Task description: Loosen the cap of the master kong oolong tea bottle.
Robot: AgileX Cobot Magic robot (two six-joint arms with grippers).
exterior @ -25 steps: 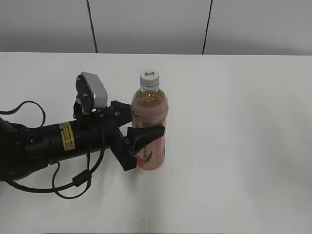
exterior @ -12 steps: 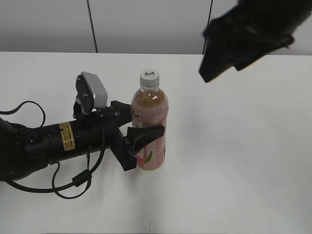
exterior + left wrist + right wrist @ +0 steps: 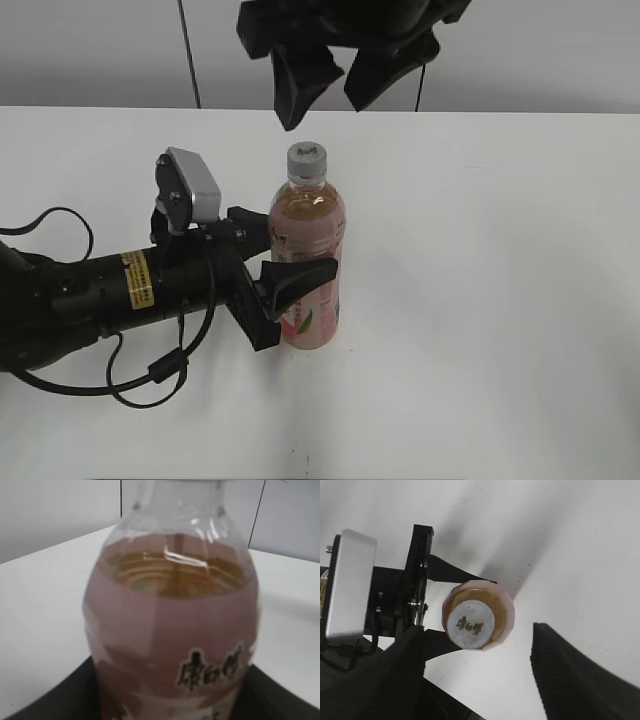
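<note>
The master kong oolong tea bottle [image 3: 308, 260] stands upright on the white table, amber tea inside, pink label with dark characters; it fills the left wrist view [image 3: 170, 630]. Its white cap [image 3: 307, 160] is on the neck and shows from above in the right wrist view [image 3: 470, 625]. My left gripper [image 3: 290, 285] is shut on the bottle's body, one black finger on each side. My right gripper [image 3: 330, 75] hangs open just above the cap, apart from it; in its wrist view the open fingers [image 3: 477, 680] lie wide, with the cap a little off their middle.
The white table [image 3: 500, 300] stretches to the right and front of the bottle. The left arm with its cable [image 3: 100, 300] lies across the left side of the table. A grey panelled wall [image 3: 100, 50] stands behind the table.
My right gripper came in from the upper right and moved left until it is above the cap. The left gripper and bottle have not moved.
</note>
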